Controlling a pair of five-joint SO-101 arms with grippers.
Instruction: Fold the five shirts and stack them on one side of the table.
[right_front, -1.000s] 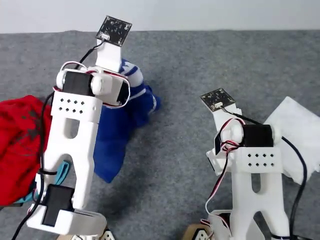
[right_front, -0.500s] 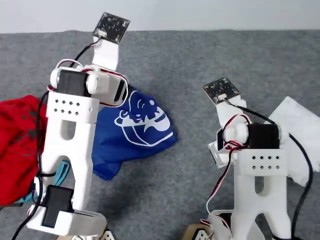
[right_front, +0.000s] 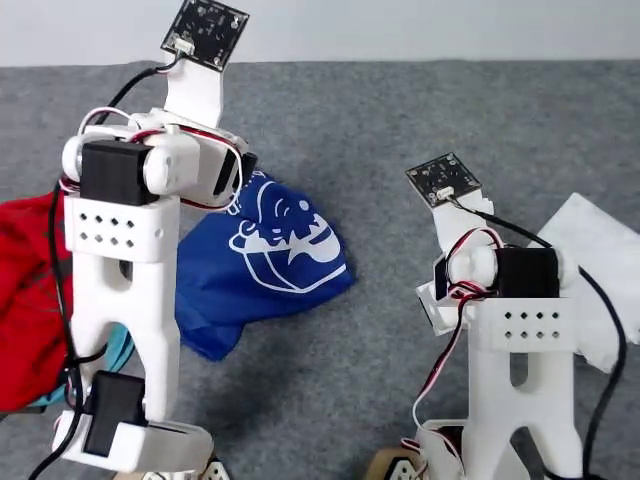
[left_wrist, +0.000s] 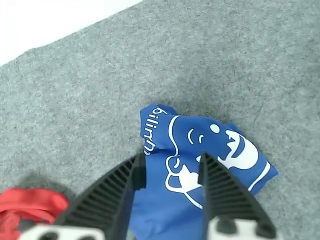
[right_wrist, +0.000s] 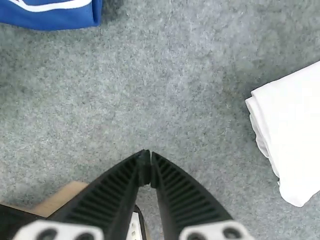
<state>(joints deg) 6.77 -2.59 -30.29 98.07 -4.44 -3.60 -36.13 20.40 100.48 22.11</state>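
A blue shirt (right_front: 270, 262) with a white print lies crumpled on the grey mat, print side up. My left gripper (left_wrist: 170, 167) hovers open high above the blue shirt (left_wrist: 210, 165), nothing between its fingers. A red shirt (right_front: 30, 300) is heaped at the table's left edge, partly under the left arm (right_front: 125, 260); the left wrist view catches a bit of the red shirt (left_wrist: 30, 206). A folded white shirt (right_front: 600, 270) lies at the right. My right gripper (right_wrist: 148, 159) is shut and empty over bare mat, between the white shirt (right_wrist: 290, 135) and the blue shirt's edge (right_wrist: 50, 12).
A teal cloth (right_front: 122, 350) peeks out beneath the left arm beside the red shirt. The grey mat (right_front: 400, 130) is bare at the back. A tan wooden piece (right_wrist: 60, 197) shows near the right arm's base.
The blue shirt, bunched up under the left gripper a second ago, now lies dropped and spread on the mat. The left arm has risen and drawn left. The right arm shifted slightly.
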